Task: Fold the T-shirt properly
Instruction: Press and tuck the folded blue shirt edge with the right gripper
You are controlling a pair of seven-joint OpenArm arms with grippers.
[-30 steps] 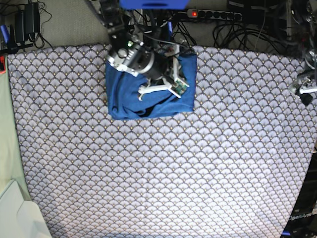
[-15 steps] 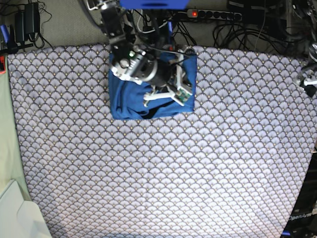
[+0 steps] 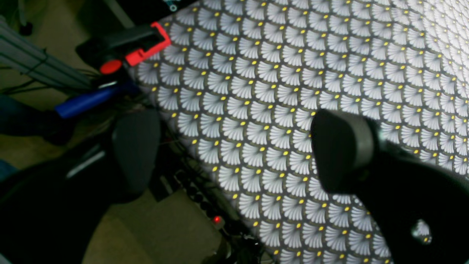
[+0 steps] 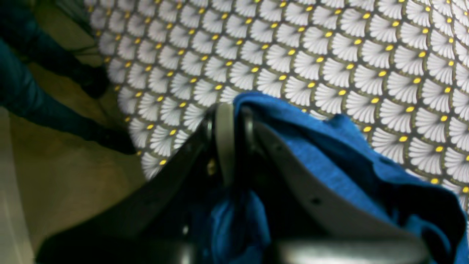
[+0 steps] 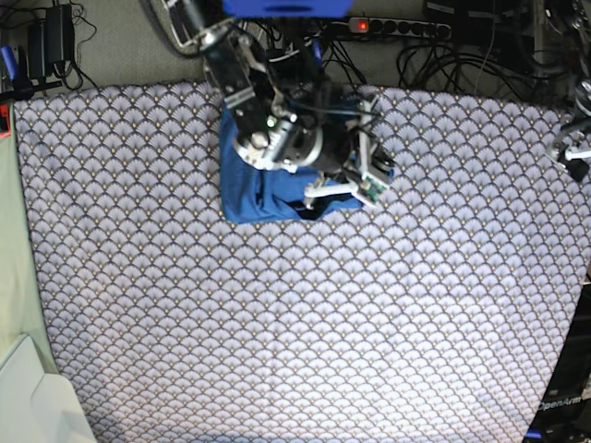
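Blue knit fabric, the T-shirt [image 5: 263,189], lies bunched in a compact folded bundle near the far edge of the desk [image 5: 295,323], a little left of centre in the base view. My right jaws [image 4: 231,121] are closed on a raised fold of it: in the right wrist view the blue cloth drapes over one finger and hangs down between both. My right arm [image 5: 249,92] reaches in from the far edge and covers much of the bundle. The desk wears a cloth printed with pale fan scales and yellow dots. My left jaws [image 3: 234,146] are spread wide and hold nothing; they hang over the desk's edge, well apart from the T-shirt. A red and black clamp [image 3: 128,46] grips the desk's edge there.
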